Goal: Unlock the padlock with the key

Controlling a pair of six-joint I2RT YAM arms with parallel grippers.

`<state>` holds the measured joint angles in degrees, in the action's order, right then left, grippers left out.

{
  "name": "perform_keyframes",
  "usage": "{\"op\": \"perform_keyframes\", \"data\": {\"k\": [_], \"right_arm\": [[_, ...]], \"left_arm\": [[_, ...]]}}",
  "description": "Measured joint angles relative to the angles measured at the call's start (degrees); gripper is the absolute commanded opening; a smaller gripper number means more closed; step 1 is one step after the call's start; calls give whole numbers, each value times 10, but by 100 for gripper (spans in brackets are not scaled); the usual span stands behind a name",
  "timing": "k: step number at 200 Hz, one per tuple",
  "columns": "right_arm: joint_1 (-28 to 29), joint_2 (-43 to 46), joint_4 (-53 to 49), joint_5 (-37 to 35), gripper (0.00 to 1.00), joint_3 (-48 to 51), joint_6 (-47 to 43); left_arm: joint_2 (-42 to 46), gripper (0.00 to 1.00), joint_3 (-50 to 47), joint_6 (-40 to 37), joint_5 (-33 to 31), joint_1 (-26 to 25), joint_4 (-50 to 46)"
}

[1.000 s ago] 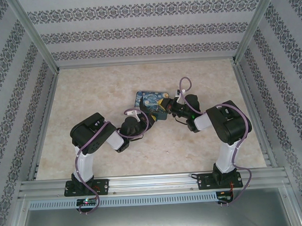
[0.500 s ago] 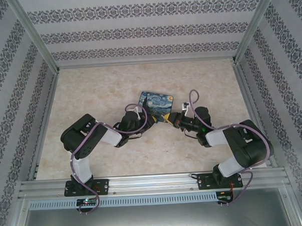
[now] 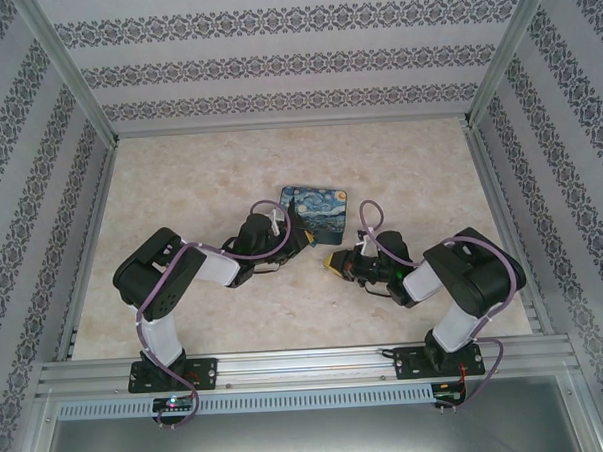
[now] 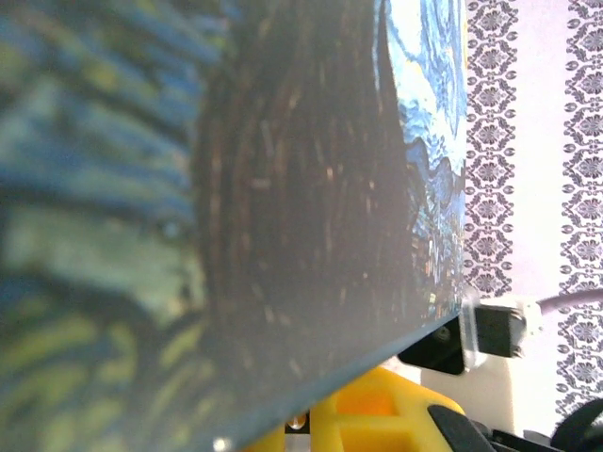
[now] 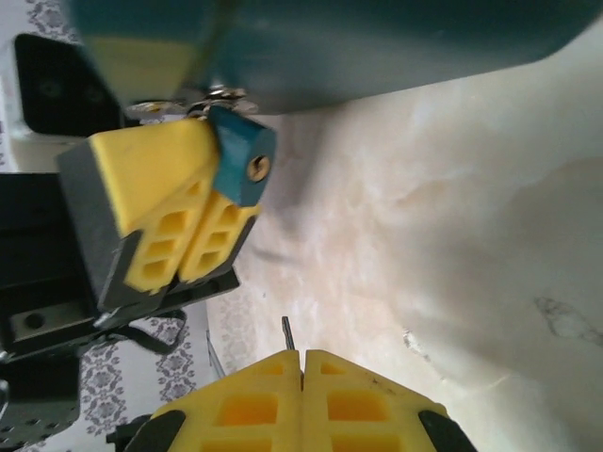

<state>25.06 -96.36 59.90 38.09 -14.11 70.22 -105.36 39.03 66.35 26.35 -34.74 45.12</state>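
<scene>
The blue-teal padlock (image 5: 240,165) is pinched at the tips of my left gripper (image 5: 203,188), its keyhole facing the right wrist camera. It sits right under the edge of the Starry Night tin (image 5: 377,38). My right gripper (image 5: 302,356) is shut on the thin grey key (image 5: 287,334), whose tip pokes out toward the padlock with a clear gap between them. From above, the left gripper (image 3: 295,236) is at the tin's (image 3: 316,207) near-left corner and the right gripper (image 3: 334,262) is just in front of it. The left wrist view is mostly the tin's lid (image 4: 236,188).
The beige marbled table (image 3: 179,181) is walled by patterned panels and an aluminium frame (image 3: 308,366). Both arms crowd the middle, their elbows bent outward. Open tabletop lies to the far left, far right and behind the tin.
My right gripper has drawn back from over the tin toward the near side, with the key in it. The left gripper stayed at the tin's corner, only turning a little.
</scene>
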Motion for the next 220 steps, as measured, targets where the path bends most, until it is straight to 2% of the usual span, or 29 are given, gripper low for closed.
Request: {"op": "perform_keyframes", "data": {"k": [91, 220], "right_arm": [[2, -28, 34, -41, 0, -13, 29], [-2, -28, 28, -46, 0, -37, 34]], "left_arm": [[0, 0, -1, 4, 21, 0, 3], [0, 0, -2, 4, 32, 4, 7]]}}
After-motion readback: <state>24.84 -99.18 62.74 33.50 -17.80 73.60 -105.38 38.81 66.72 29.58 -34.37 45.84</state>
